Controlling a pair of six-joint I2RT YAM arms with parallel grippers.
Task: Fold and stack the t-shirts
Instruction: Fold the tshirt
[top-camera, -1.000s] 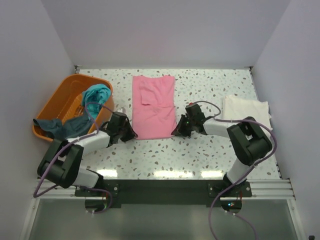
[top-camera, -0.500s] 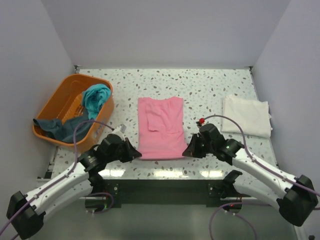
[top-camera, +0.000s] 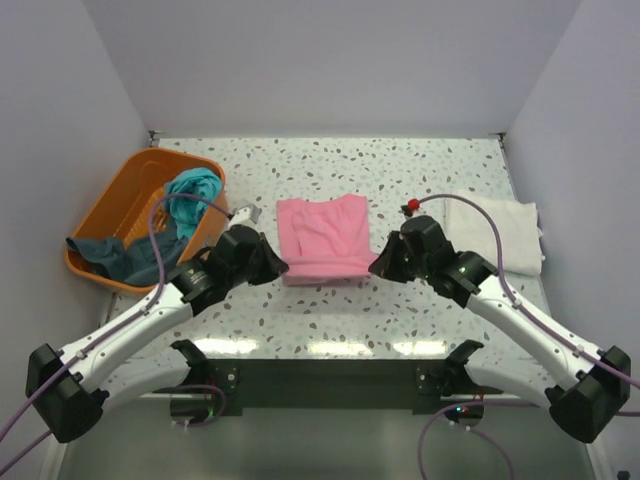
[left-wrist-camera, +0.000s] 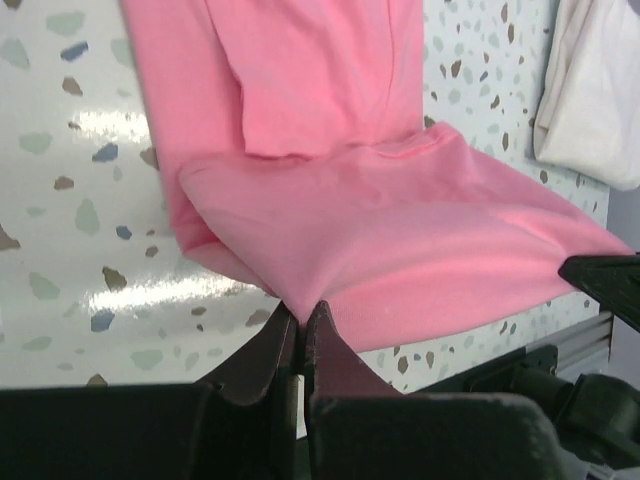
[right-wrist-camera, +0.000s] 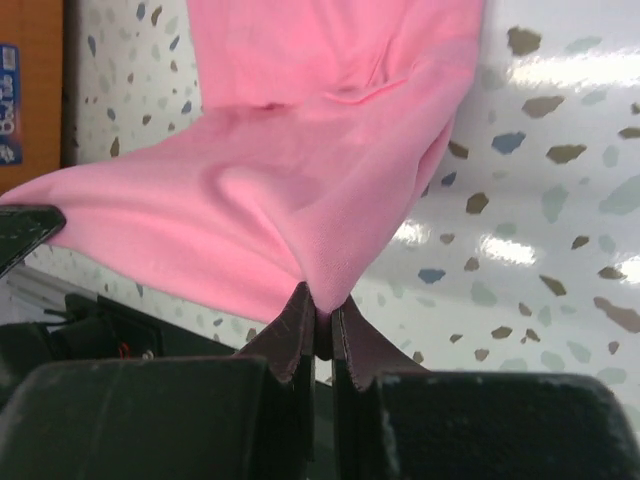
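- Speckled table: four shirts, one of each colour.
- Orange basket, far left: teal shirt inside, dark slate-blue shirt draped over the rim.
- Pink shirt, centre: near hem lifted and doubled toward the far edge. Half a second ago it lay flat, long axis near-to-far.
- Cream shirt: folded, right.
- Left gripper and right gripper: each pinches a pink hem corner.

Light falls bright and even from above, leaving only faint, soft shadows under the arms and stretching white glare patches along the near edge of the glossy table in the top view. Both wrist views catch similar glare on the tabletop. There the pink t-shirt reads clearly, while the left gripper and right gripper loom dark and slightly soft close to the lens.
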